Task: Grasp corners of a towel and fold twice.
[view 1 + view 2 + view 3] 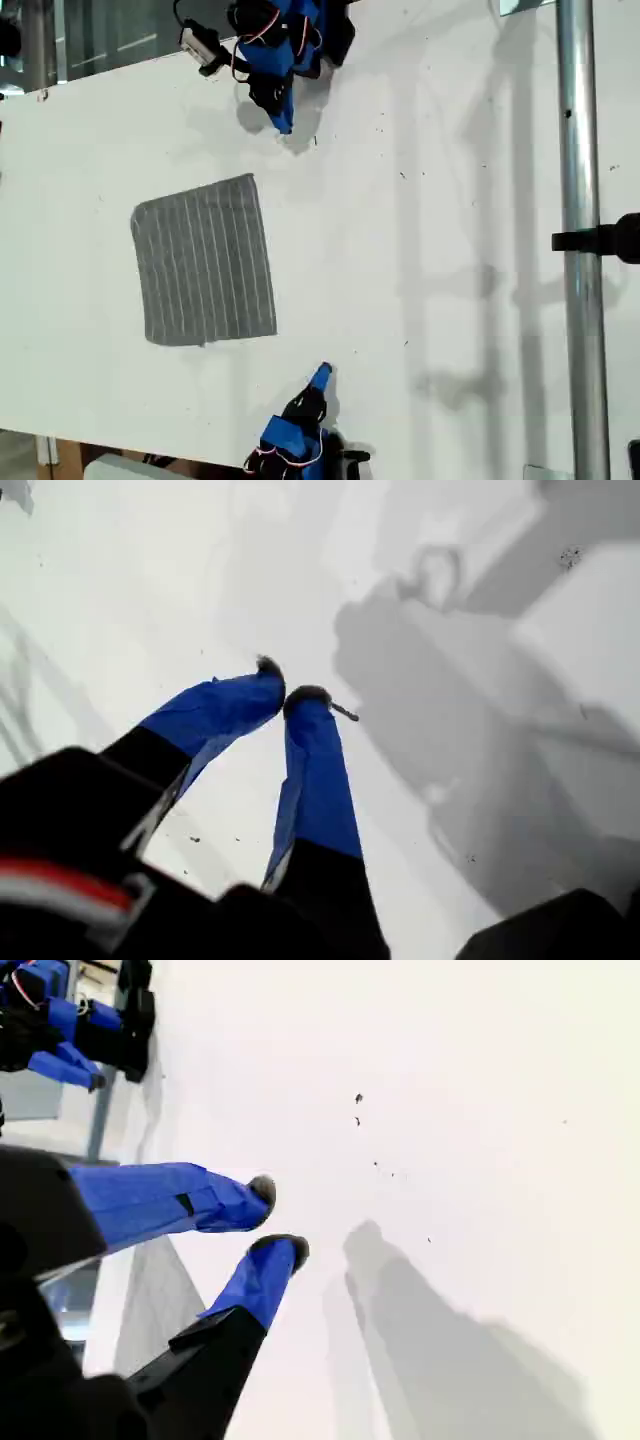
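The towel (205, 262), grey with thin white stripes, lies flat and unfolded on the white table (450, 200), towards the exterior view's left. All its corners rest on the table, among them one far corner (250, 178) and one near corner (273, 330). One blue arm's gripper (283, 122) hangs beyond the towel's far edge, another arm's gripper (322, 375) sits off its near edge. Neither touches the cloth, and the left arm is the one off the near edge. My first gripper (288, 683) is shut on nothing. My second gripper (277, 1222) has its tips almost together over bare table. The second wrist view shows part of the towel.
A metal pole (578, 250) with a black clamp (610, 238) crosses the exterior view's right side. Long shadows (470, 290) lie on the table beside it. The other arm (70, 1030) stands by a table edge in the second wrist view.
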Robot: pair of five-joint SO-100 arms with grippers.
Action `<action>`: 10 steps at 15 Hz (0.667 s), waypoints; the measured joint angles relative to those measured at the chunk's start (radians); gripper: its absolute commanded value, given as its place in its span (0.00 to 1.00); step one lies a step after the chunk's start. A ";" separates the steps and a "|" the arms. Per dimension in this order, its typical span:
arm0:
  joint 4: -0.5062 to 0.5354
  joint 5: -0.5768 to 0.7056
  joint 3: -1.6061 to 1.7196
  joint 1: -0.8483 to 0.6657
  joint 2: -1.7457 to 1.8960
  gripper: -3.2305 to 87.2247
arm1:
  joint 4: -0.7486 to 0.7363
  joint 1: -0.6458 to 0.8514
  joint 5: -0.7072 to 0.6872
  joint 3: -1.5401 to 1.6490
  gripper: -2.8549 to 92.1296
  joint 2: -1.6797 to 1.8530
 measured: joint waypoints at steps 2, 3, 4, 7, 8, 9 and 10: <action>0.002 -0.129 0.000 -0.103 0.000 0.00 | 0.000 -0.020 0.009 0.000 0.03 0.000; 0.002 -0.324 0.002 -0.221 0.000 0.00 | 0.000 -0.026 0.009 0.000 0.03 0.000; 0.002 -0.434 0.003 -0.259 0.000 0.00 | 0.000 -0.023 0.009 0.000 0.03 0.000; 0.002 -0.485 0.003 -0.268 0.000 0.00 | 0.000 -0.023 0.009 0.000 0.03 0.000; 0.002 -0.486 0.003 -0.275 0.000 0.00 | 0.000 -0.023 0.009 0.000 0.03 0.000; 0.002 -0.486 0.003 -0.273 0.000 0.00 | 0.000 -0.023 0.009 0.000 0.03 0.000; 0.002 -0.486 0.003 -0.273 0.000 0.00 | 0.000 -0.023 0.009 0.000 0.03 0.000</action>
